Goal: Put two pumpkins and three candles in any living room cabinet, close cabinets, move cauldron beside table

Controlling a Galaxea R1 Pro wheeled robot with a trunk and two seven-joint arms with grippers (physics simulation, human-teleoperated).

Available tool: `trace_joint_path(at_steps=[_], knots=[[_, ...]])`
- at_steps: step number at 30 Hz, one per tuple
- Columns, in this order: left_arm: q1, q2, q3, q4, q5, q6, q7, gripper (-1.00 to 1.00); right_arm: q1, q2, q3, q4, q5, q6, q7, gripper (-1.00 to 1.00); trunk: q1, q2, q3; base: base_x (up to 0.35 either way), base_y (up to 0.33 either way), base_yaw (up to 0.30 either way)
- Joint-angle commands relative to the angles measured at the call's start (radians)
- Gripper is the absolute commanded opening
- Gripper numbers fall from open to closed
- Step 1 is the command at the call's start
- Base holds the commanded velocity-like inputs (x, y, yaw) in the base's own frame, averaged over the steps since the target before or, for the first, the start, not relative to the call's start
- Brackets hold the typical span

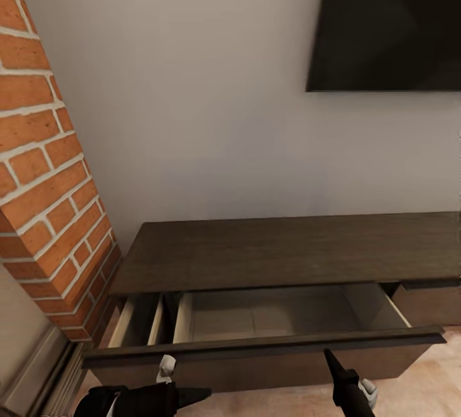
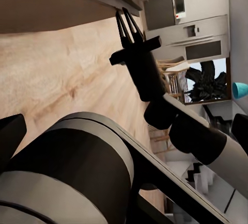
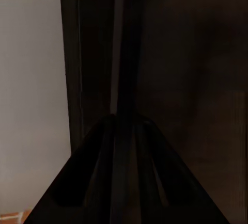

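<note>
Reaching up from the lower right of the head view, the right gripper (image 1: 328, 356) has its tip at the front panel of the cabinet's (image 1: 282, 250) open drawer (image 1: 269, 314), whose pale inside is bare. Its fingers look pressed together, seemingly on the panel's edge. The left gripper (image 1: 203, 394) lies low at the bottom left, pointing right, below the drawer front; whether it is spread I cannot tell. No readable writing shows. A dark screen (image 1: 390, 20) hangs upper right on a grey wall.
</note>
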Motion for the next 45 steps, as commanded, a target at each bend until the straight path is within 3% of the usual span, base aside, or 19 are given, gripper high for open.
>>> trace_joint_path(at_steps=[1, 28, 45], knots=[[0.000, 0.000, 0.000, 0.000, 0.002, 0.010, -0.002, 1.00, 0.000, 0.000, 0.008, -0.013, -0.005, 0.015, 0.045, -1.00, -0.001, 0.000, -0.001, -0.235, 0.000, 0.000], [0.000, 0.000, 0.000, 0.000, 0.002, 0.010, -0.002, 1.00, 0.000, 0.000, 0.008, -0.013, -0.005, 0.015, 0.047, -1.00, -0.001, 0.000, -0.001, -0.104, 0.000, 0.000], [0.001, 0.000, 0.000, 0.000, 0.002, 0.010, -0.004, 1.00, 0.000, 0.000, 0.008, -0.013, -0.005, 0.015, 0.047, -1.00, -0.001, 0.000, -0.001, -0.013, 0.000, 0.000]])
